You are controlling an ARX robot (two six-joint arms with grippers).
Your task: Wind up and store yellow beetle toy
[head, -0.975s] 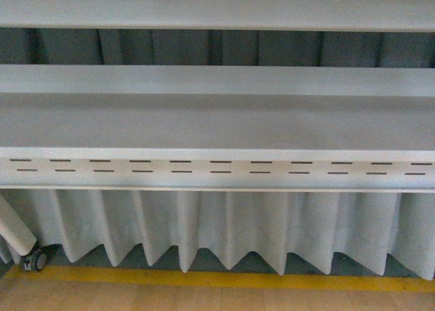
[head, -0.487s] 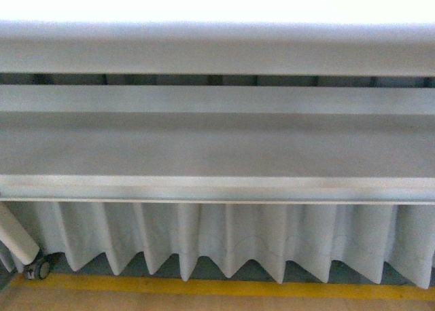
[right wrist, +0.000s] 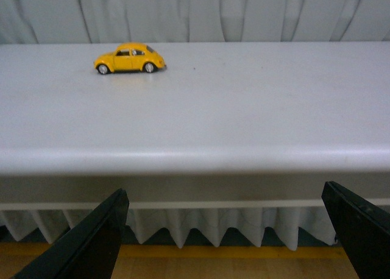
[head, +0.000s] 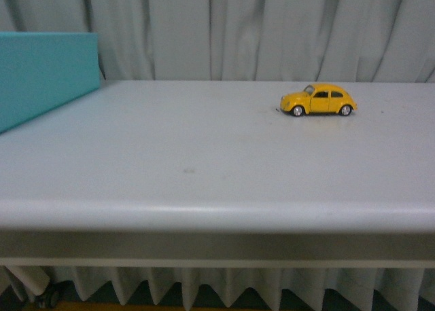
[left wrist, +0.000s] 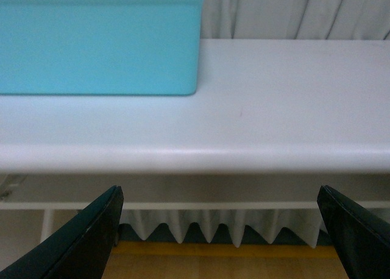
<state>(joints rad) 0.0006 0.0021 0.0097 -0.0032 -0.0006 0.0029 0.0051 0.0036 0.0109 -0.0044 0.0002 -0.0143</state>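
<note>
Left pincer [left wrist: 219, 197] and right pincer [right wrist: 225, 194] gaped apart.
Well beyond the right pincer, the yellow beetle toy [right wrist: 130, 58] stood on the desk [right wrist: 256, 108].

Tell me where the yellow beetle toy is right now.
In the front view, the yellow beetle toy sits on the white table, right of centre near the far edge, far from the teal bin at left.

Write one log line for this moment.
stage: pre-grasp | yellow beetle toy: on white table, untouched | left gripper: open | right gripper: open
</note>
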